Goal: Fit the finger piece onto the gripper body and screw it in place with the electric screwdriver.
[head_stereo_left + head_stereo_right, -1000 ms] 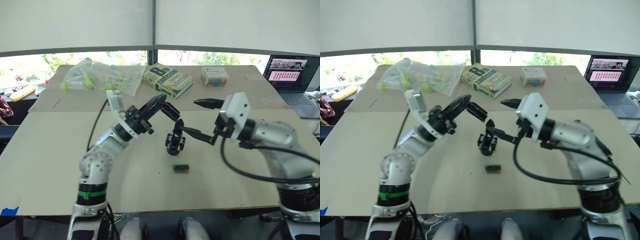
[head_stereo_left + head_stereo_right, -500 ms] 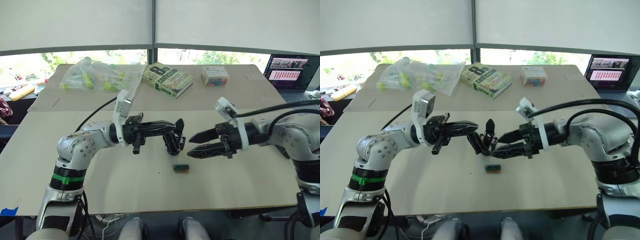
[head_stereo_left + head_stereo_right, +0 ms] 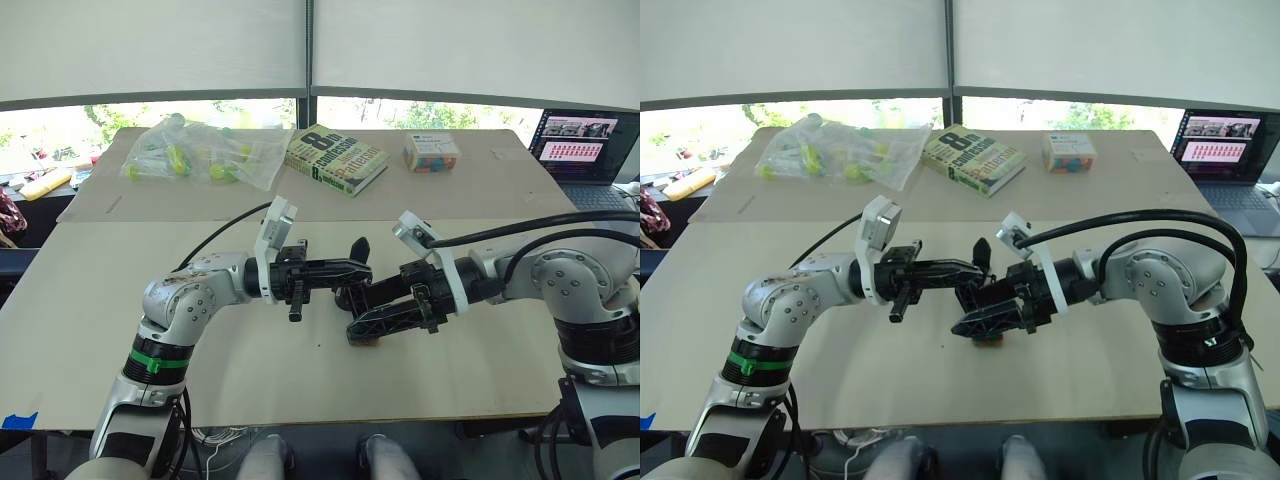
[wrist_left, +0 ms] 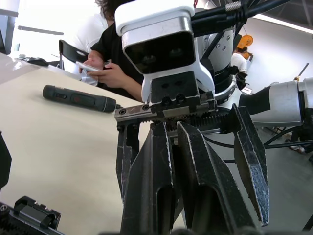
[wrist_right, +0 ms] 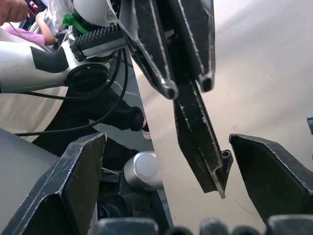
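Note:
The gripper body point(image 3: 357, 250) stands on the table's middle with its pointed finger sticking up. My left gripper point(image 3: 358, 271) reaches in level from the left, right against it, shut on the finger piece point(image 5: 195, 132), which juts out past its fingertips. My right gripper point(image 3: 352, 319) comes in from the right, open wide and low, its tips just in front of the body. Between the spread right fingers point(image 5: 73, 186) hangs the finger piece, touching neither. The electric screwdriver point(image 4: 78, 98) lies flat on the table in the left wrist view.
A small green-brown box point(image 3: 368, 340) lies under my right gripper's lower finger. A book point(image 3: 335, 160), a plastic bag of tubes point(image 3: 205, 155) and a small colourful box point(image 3: 430, 153) sit at the back. A laptop point(image 3: 580, 150) stands far right. A person point(image 4: 112, 68) sits beyond the table.
Both arms came down and inward. My left gripper carried the finger piece right, up to the gripper body. My right gripper dropped from above the table to low beside the body, over the small box.

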